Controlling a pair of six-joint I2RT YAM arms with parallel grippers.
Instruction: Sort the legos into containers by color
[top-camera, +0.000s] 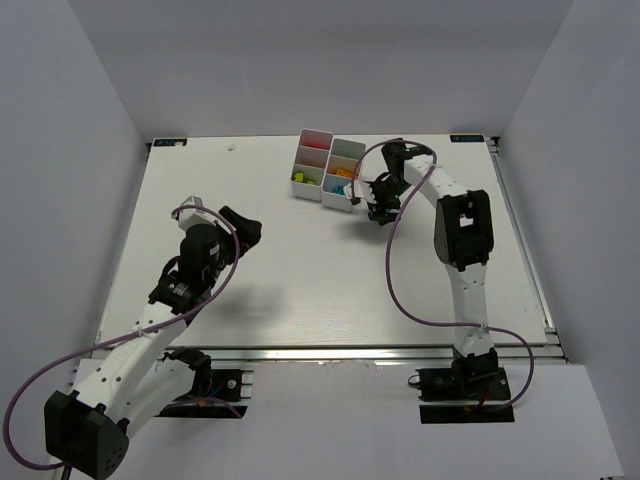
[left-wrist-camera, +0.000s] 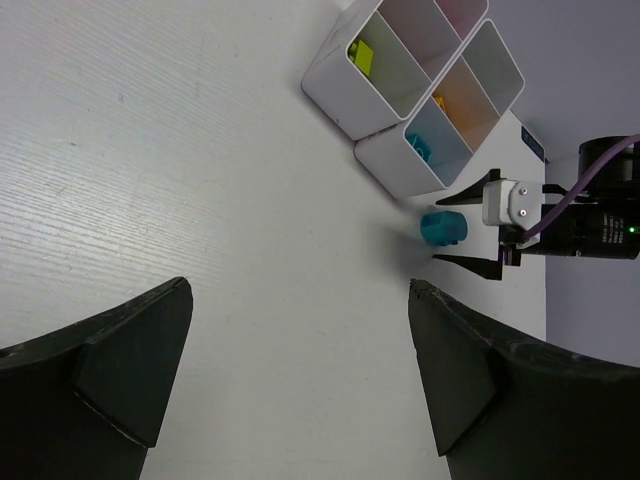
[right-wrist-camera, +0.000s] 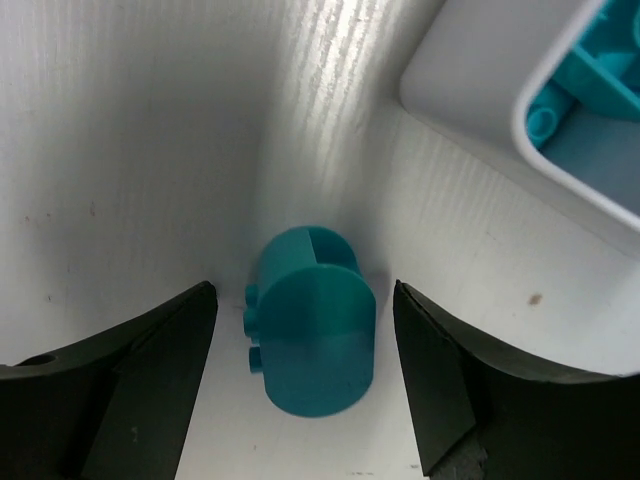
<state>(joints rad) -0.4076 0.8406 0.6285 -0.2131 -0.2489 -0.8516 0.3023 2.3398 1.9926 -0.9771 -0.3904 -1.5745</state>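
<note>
A cyan-blue rounded lego (right-wrist-camera: 315, 335) lies on its side on the white table, just in front of the containers (right-wrist-camera: 460, 90). My right gripper (right-wrist-camera: 303, 300) stands open around it, one finger on each side with a small gap to both. From the left wrist view the same lego (left-wrist-camera: 443, 228) sits beside the white bins (left-wrist-camera: 335, 100), which hold a lime brick (left-wrist-camera: 362, 57), an orange one (left-wrist-camera: 440, 102) and a cyan one (left-wrist-camera: 422, 148). My left gripper (left-wrist-camera: 300, 300) is open over bare table, far left of the containers (top-camera: 325, 168).
More cyan bricks (right-wrist-camera: 590, 80) lie in the bin nearest the right gripper (top-camera: 375, 208). The left gripper (top-camera: 245, 228) hovers mid-table. Grey walls close in the table on three sides, and a purple cable loops beside each arm.
</note>
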